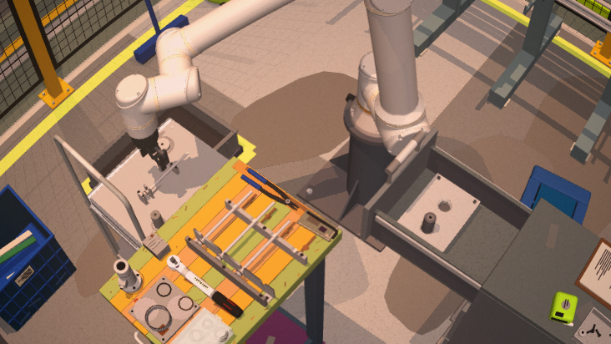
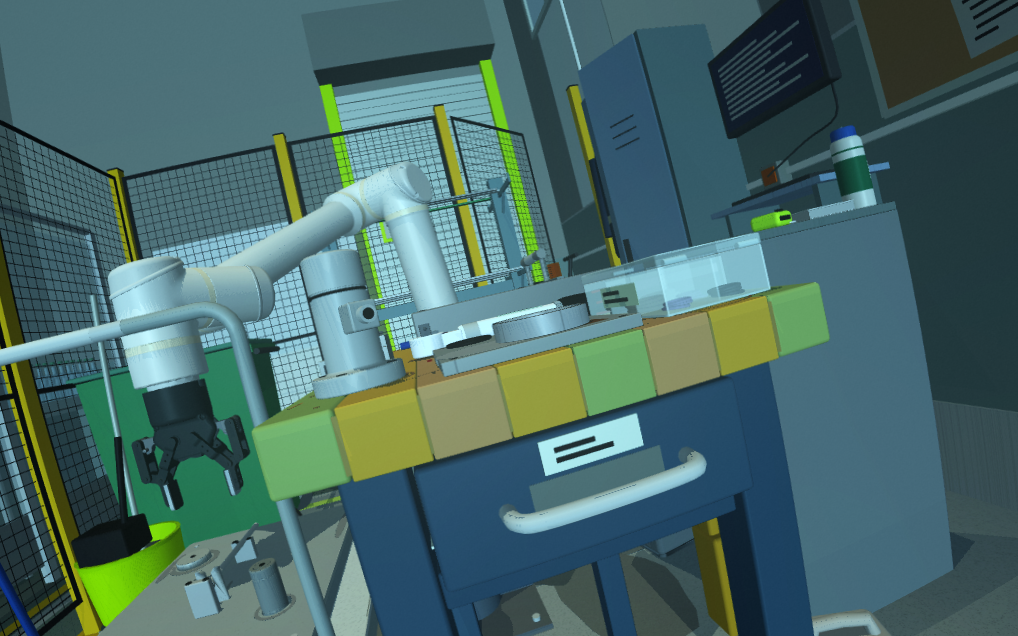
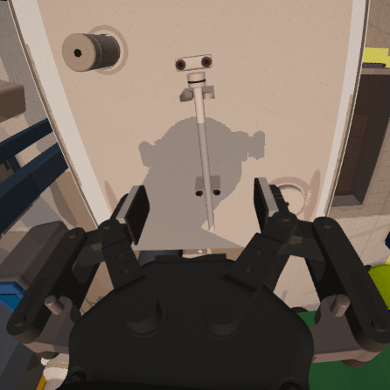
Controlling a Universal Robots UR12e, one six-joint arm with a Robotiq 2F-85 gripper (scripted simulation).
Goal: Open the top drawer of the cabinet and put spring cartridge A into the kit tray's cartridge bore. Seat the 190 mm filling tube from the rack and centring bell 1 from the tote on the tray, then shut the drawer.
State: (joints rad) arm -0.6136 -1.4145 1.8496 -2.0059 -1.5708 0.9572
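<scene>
The filling tube [image 3: 203, 144] lies on the kit tray [image 1: 141, 179] in its two small cradles, its far tip clear of my fingers in the side camera [image 1: 171, 169]. My gripper [image 3: 199, 205] [image 2: 193, 465] hangs open above the tube and holds nothing. A dark spring cartridge [image 1: 157, 219] [image 3: 89, 51] stands upright in the tray's bore near the bench edge. A round recess [image 3: 290, 196] lies on the tray to the right of my fingers. The cabinet's top drawer [image 1: 432, 213] stands pulled out, with another cartridge [image 1: 428, 222] upright inside.
The clear tote [image 2: 679, 281] sits on the striped bench next to ring parts. The tube rack [image 1: 248, 239] on the bench holds several tubes, with pliers [image 1: 271, 190] and a ratchet wrench [image 1: 205, 290] beside it. A bent handrail [image 1: 98, 183] borders the tray; a blue crate [image 1: 25, 260] sits left.
</scene>
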